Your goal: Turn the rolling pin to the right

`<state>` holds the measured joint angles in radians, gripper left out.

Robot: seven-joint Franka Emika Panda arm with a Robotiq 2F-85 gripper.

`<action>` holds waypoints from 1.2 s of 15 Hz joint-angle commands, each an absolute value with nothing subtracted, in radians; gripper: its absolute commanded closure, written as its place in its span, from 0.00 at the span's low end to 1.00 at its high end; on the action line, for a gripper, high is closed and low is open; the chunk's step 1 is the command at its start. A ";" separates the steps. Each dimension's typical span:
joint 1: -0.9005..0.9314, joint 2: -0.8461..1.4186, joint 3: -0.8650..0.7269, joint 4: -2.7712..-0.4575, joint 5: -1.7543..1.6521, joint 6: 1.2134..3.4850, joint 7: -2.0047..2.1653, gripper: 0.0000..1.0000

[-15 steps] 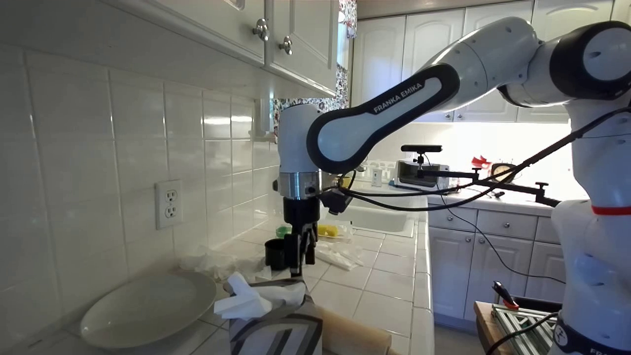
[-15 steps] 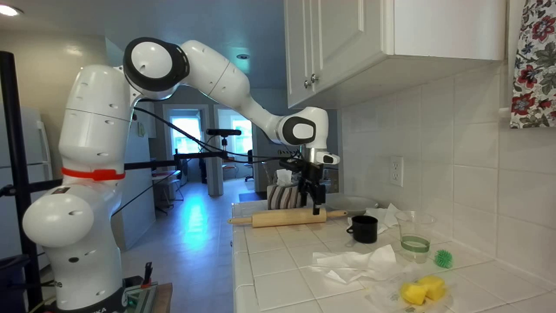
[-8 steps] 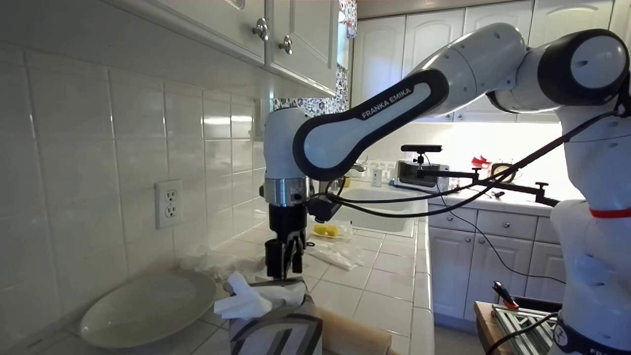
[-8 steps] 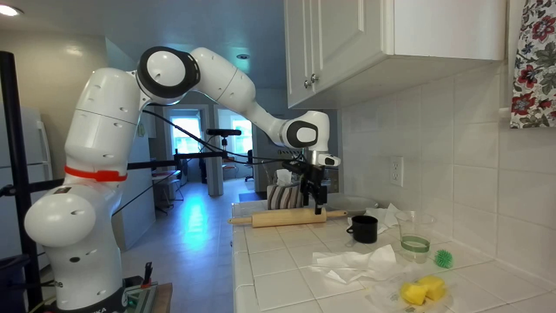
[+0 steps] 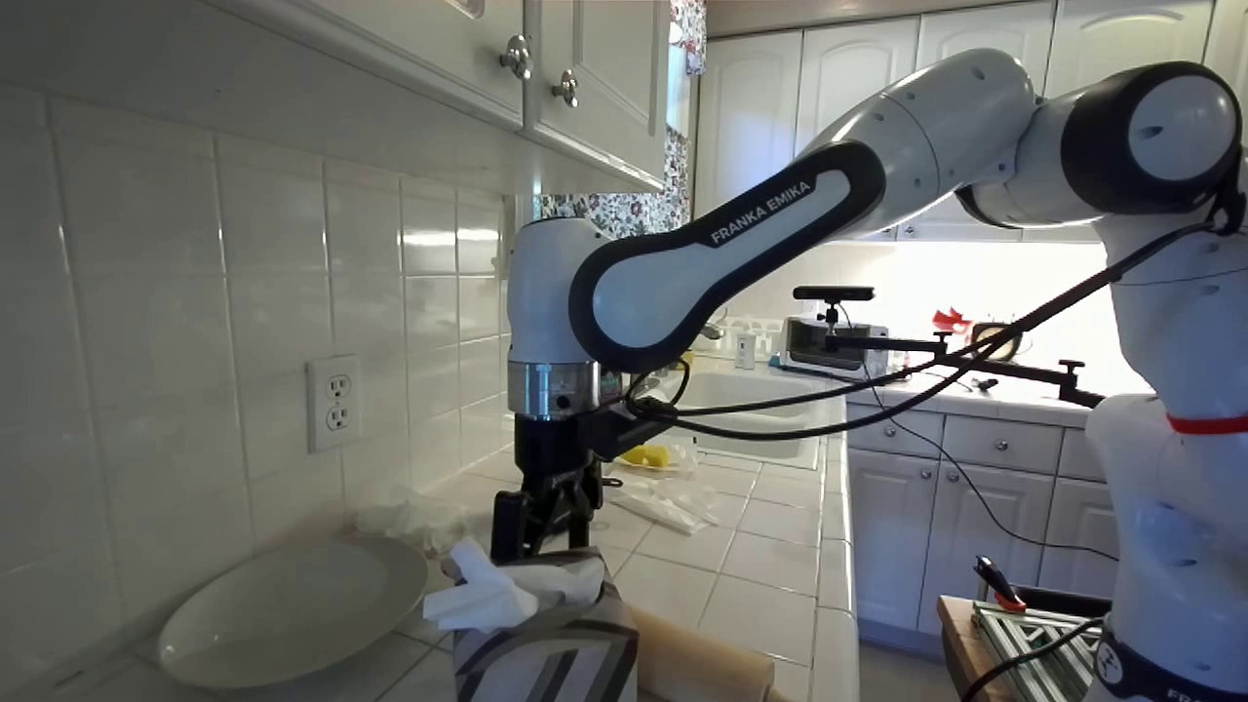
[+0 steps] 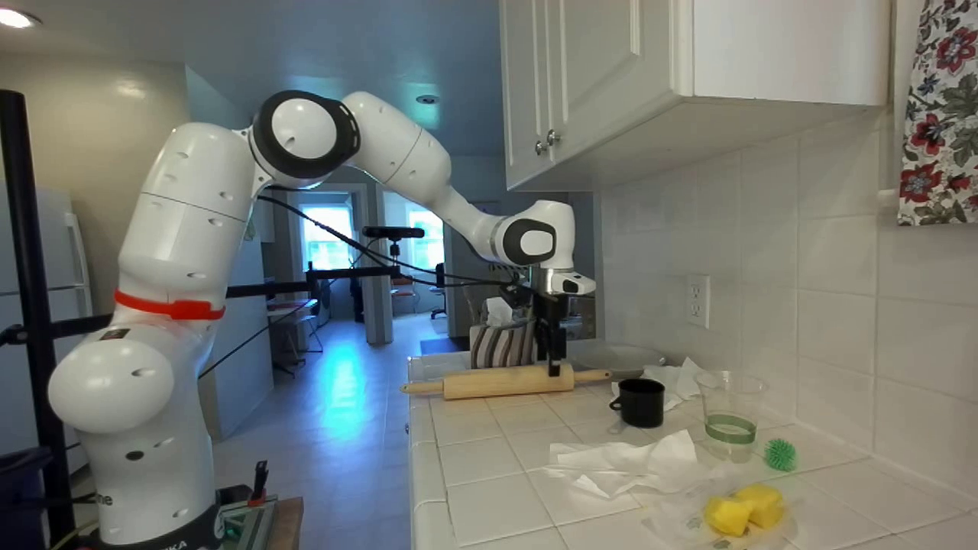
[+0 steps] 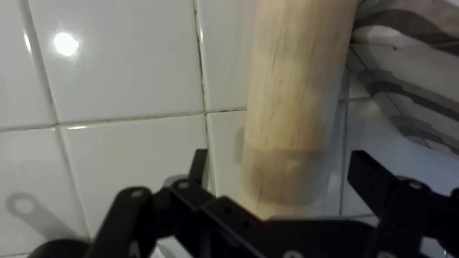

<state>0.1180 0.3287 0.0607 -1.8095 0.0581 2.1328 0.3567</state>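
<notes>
Wrist view: the gripper (image 7: 280, 163) stands wide, astride the rolling pin (image 7: 292, 89). In an exterior view, it's just swivelled, beyond the tissue box (image 5: 551, 643). In an exterior view, the pin lies unmoved on the table (image 6: 489, 489); I'd guess gripping comes next.

Two bright windows (image 6: 332, 215) at ten o'clock in an exterior view, and look, blue glare (image 6: 344, 386) streaking the floor (image 6: 328, 466) at eight! White wall cabinet (image 6: 611, 69) up at one, floral curtain (image 6: 940, 114) hanging at two, glossy wall tiles (image 6: 810, 267) at three with a white power outlet (image 6: 697, 301) set among them.
</notes>
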 commanded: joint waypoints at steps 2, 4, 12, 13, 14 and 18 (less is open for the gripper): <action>0.136 0.336 0.039 -1.802 0.058 2.125 0.472 0.00; 0.136 0.330 0.036 -1.806 0.057 2.093 0.496 0.00; 0.142 0.300 0.004 -1.826 0.006 2.001 0.590 0.00; 0.140 0.294 0.001 -1.831 0.001 1.994 0.599 0.00; 0.138 0.289 -0.003 -1.835 -0.005 1.990 0.605 0.00; 0.132 0.264 -0.014 -1.861 -0.035 1.974 0.613 0.00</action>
